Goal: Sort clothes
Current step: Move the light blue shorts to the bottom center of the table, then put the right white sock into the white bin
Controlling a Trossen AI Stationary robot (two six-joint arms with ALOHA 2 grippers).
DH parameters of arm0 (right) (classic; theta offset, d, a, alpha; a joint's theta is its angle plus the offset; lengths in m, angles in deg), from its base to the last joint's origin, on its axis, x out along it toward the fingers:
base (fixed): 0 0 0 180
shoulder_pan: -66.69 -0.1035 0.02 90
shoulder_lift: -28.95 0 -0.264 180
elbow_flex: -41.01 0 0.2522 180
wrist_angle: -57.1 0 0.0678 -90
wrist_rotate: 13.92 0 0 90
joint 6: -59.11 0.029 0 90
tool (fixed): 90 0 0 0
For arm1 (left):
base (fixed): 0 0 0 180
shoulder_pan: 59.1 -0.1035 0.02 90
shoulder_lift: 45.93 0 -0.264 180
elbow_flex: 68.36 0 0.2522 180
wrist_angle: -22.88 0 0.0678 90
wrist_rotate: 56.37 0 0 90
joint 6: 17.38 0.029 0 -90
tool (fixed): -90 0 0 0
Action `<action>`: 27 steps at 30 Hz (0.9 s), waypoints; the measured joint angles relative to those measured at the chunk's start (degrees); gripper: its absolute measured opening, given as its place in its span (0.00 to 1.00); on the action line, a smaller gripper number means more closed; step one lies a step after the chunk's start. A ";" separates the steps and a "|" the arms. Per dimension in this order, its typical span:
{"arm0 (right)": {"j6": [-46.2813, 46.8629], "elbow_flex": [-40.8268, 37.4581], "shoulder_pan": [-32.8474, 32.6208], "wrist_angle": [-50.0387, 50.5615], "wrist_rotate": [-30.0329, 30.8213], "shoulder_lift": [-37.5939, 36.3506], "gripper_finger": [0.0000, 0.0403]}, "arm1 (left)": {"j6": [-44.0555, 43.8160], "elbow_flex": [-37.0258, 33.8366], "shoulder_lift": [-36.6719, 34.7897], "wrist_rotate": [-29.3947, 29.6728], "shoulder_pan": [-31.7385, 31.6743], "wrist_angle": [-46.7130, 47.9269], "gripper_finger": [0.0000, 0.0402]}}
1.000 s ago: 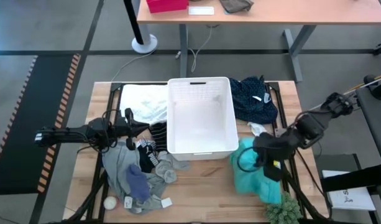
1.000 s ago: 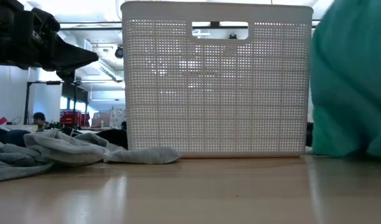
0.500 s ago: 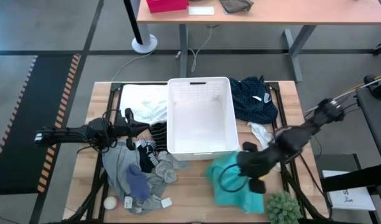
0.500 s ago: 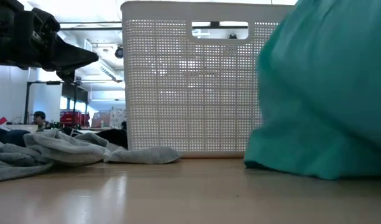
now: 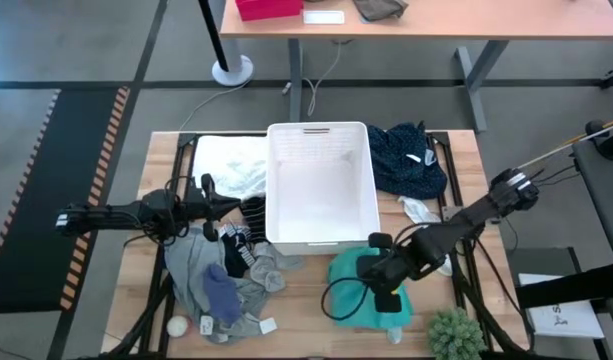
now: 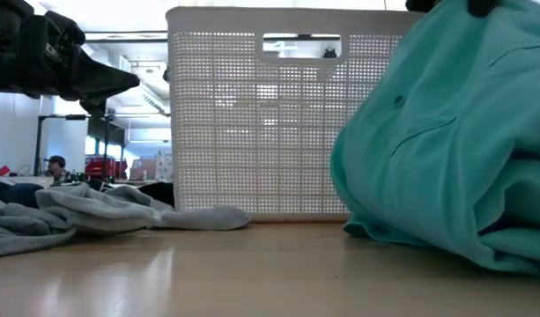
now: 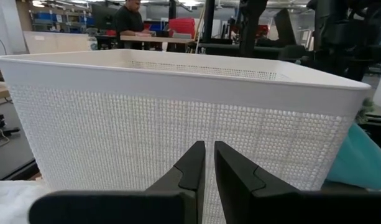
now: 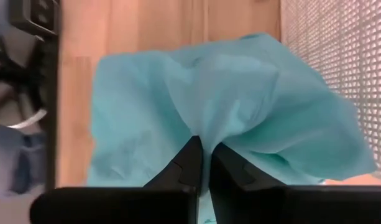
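Note:
My right gripper [image 5: 382, 276] is shut on a teal garment [image 5: 350, 292], just in front of the near right corner of the white basket [image 5: 271, 190]. In the low view the teal garment [image 6: 446, 158] fills the right side and sits on the tabletop. My left gripper [image 5: 212, 206] is shut, level, at the basket's left wall [image 7: 178, 124], holding nothing. Around the basket lie other clothes: a white one [image 5: 231, 165], a navy dotted one [image 5: 411, 160], a grey pile [image 5: 198, 268] with a blue piece [image 5: 221, 295], and striped socks [image 5: 241, 245]. My right gripper pinches a gathered fold of the teal garment [image 8: 202, 127] between its two fingers. The fingers come from above, slanting down toward the table's left. The cloth spreads out slack below them, and its lower part [image 6: 428, 238] lies on the table.
A small white ball [image 5: 176, 326] lies at the near left, and a green plant [image 5: 456, 336] stands at the near right corner. A small white cloth [image 5: 420, 210] lies right of the basket. Bare wood [image 5: 301, 310] shows in front of the basket.
My right gripper has gone down and toward the table's left, turning as it went. It has dragged the teal garment from the right edge to in front of the basket's near right corner. The garment now rests bunched on the table.

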 joint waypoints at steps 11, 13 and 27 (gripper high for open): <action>12.16 -0.70 -2.71 4.78 0.46 -10.11 0.31 | -0.17 0.00 0.13 -0.02 -0.01 0.17 0.06; 15.68 -0.66 -3.43 8.38 2.04 -11.30 0.37 | -0.18 0.00 0.16 -0.02 -0.02 0.19 0.06; 39.99 -16.73 -0.42 29.02 9.88 -20.77 0.46 | -0.20 0.00 1.67 -0.02 -0.02 0.07 0.06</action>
